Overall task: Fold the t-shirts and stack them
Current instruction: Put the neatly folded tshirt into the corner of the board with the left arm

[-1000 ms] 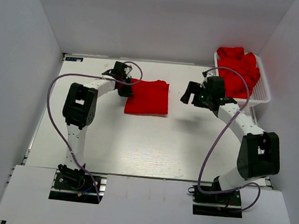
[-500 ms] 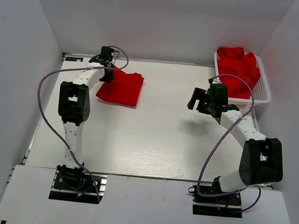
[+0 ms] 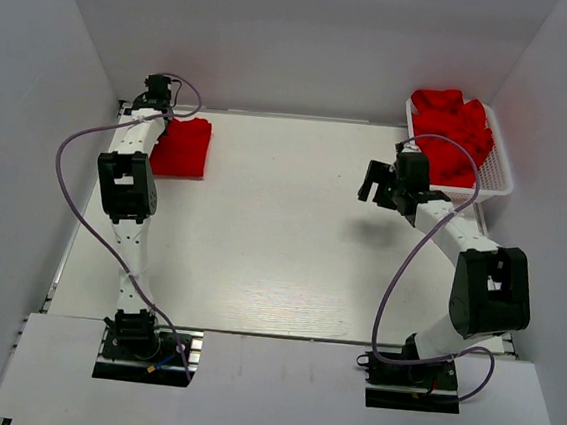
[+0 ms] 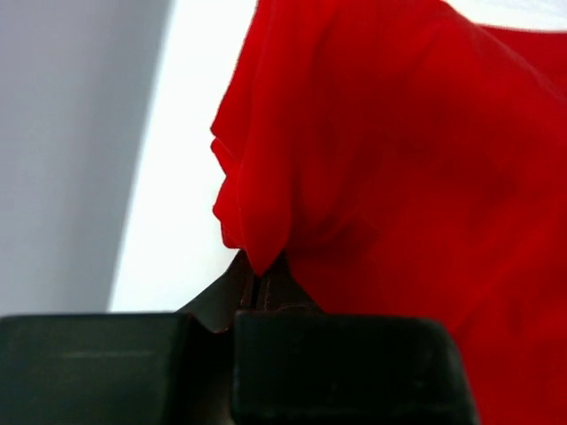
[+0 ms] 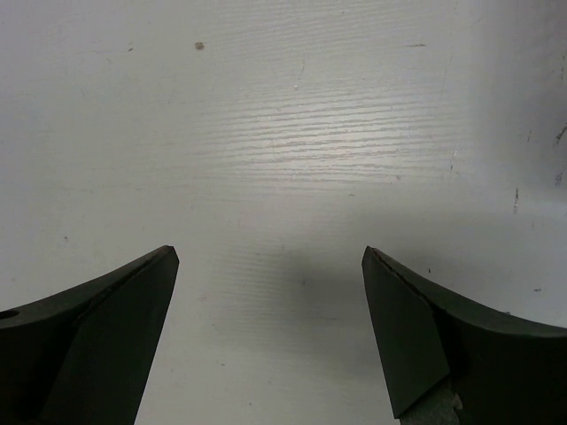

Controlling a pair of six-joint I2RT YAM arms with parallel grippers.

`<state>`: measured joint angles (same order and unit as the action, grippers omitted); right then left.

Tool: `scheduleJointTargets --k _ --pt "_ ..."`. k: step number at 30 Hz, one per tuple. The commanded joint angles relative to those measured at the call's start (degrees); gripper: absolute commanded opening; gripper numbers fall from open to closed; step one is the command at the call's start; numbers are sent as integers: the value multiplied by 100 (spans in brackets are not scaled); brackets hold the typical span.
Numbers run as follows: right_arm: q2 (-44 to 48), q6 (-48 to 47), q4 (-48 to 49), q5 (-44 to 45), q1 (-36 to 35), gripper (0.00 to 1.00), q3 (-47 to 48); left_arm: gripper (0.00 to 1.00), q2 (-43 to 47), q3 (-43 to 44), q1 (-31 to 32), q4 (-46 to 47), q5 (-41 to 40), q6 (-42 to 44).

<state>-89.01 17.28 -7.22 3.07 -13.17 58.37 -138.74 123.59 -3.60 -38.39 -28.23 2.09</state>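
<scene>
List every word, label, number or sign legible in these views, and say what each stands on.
None can be read.
The folded t-shirt is plain red, no print.
The white basket and the t-shirts in it carry no lettering.
Any marking on the arm bases is too small to read.
The table in the right wrist view bears no text.
</scene>
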Motion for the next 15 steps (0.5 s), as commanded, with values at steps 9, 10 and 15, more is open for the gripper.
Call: scheduleJointTargets --k 9,10,15 --pt "-467 -155 63 9 42 90 570 1 -232 912 -405 806 -420 767" --pt "-494 -155 37 18 51 90 605 4 -233 912 -466 807 -420 767" --pt "-573 -172 -25 -79 25 90 755 72 -295 1071 -467 860 -473 689"
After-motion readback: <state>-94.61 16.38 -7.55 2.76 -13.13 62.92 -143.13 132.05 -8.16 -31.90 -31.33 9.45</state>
